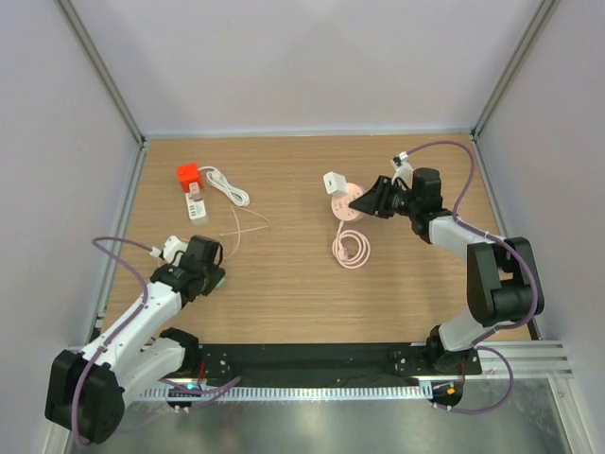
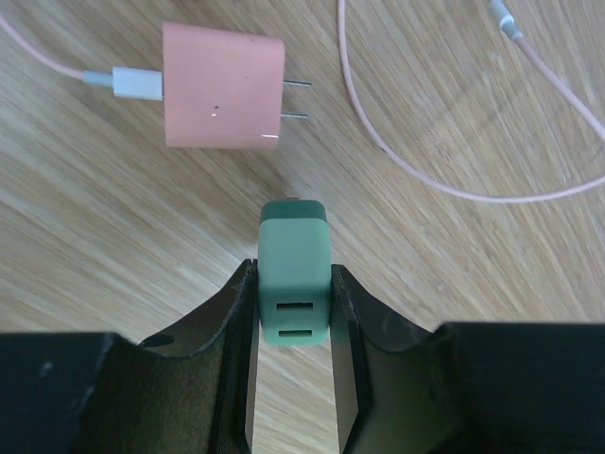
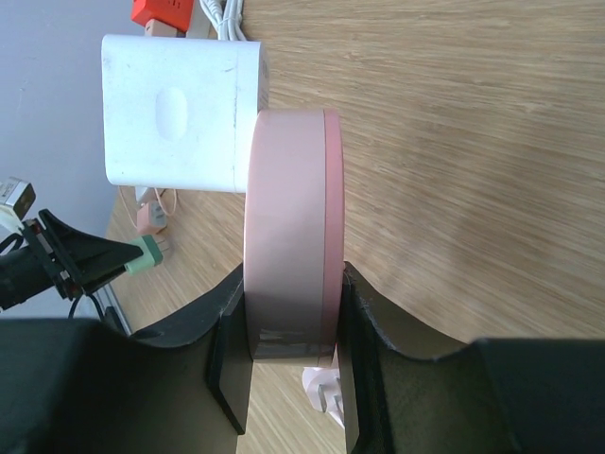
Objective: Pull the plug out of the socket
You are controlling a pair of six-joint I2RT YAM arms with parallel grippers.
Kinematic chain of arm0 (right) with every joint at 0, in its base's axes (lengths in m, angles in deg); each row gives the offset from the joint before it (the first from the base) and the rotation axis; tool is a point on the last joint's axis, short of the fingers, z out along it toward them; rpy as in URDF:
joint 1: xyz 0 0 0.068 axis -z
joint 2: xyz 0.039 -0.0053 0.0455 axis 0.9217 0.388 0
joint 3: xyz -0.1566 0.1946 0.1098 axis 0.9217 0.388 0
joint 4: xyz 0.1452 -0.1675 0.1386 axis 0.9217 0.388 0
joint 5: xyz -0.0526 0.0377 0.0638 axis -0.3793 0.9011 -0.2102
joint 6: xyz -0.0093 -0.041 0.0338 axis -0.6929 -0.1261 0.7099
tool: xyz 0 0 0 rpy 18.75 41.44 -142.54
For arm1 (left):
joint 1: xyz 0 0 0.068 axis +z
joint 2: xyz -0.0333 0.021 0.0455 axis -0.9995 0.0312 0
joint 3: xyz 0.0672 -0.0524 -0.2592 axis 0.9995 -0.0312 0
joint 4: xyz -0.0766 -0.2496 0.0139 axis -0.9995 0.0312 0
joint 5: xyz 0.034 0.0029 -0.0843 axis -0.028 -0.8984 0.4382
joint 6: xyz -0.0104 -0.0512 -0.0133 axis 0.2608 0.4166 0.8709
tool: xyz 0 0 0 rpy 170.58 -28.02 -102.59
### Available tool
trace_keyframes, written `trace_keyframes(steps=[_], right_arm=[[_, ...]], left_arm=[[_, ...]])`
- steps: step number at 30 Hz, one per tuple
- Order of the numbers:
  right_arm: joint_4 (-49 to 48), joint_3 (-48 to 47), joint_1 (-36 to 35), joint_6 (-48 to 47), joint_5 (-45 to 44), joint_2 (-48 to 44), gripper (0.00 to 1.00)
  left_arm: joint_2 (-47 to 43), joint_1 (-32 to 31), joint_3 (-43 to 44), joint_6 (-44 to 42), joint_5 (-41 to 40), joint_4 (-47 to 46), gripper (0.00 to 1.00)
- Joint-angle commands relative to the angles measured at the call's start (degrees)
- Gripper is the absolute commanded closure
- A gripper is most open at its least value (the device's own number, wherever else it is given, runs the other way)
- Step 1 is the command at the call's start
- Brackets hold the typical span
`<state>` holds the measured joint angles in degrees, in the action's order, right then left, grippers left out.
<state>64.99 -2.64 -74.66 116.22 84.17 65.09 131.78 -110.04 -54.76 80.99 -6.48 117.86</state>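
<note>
My right gripper [image 1: 371,200] [image 3: 290,284] is shut on the rim of a round pink socket [image 1: 352,202] [image 3: 288,218], holding it flat at the table's back right. A white cube plug [image 1: 335,182] [image 3: 180,113] sits against the socket's flat face, on its left. My left gripper [image 1: 205,268] [image 2: 293,274] is shut on a green two-port charger [image 2: 294,279] at the near left, also seen in the right wrist view [image 3: 146,253]. A pink charger [image 2: 222,97] with bare prongs lies on the table just beyond it.
An orange and white power strip [image 1: 191,189] with a white cord [image 1: 227,186] lies at the back left. A coiled pink cable [image 1: 351,249] lies below the socket, and a thin pink cable [image 2: 454,180] loops beside the pink charger. Small white prongs [image 3: 319,388] show under the socket.
</note>
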Motion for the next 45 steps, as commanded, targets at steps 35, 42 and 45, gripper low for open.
trace_keyframes(steps=[35, 42, 45], right_arm=[[3.7, -6.9, -7.5, -11.6, 7.1, 1.9, 0.99], [7.3, -8.0, -9.8, -16.1, 3.7, 0.9, 0.99], [8.0, -8.2, -10.4, -16.6, 3.2, 0.9, 0.99]], left_arm=[[10.1, -0.2, 9.9, -11.9, 46.8, -46.7, 0.00], [22.9, -8.1, 20.0, -8.0, 38.8, -47.6, 0.00], [27.3, -9.8, 22.9, -6.7, 34.2, -45.0, 0.00]])
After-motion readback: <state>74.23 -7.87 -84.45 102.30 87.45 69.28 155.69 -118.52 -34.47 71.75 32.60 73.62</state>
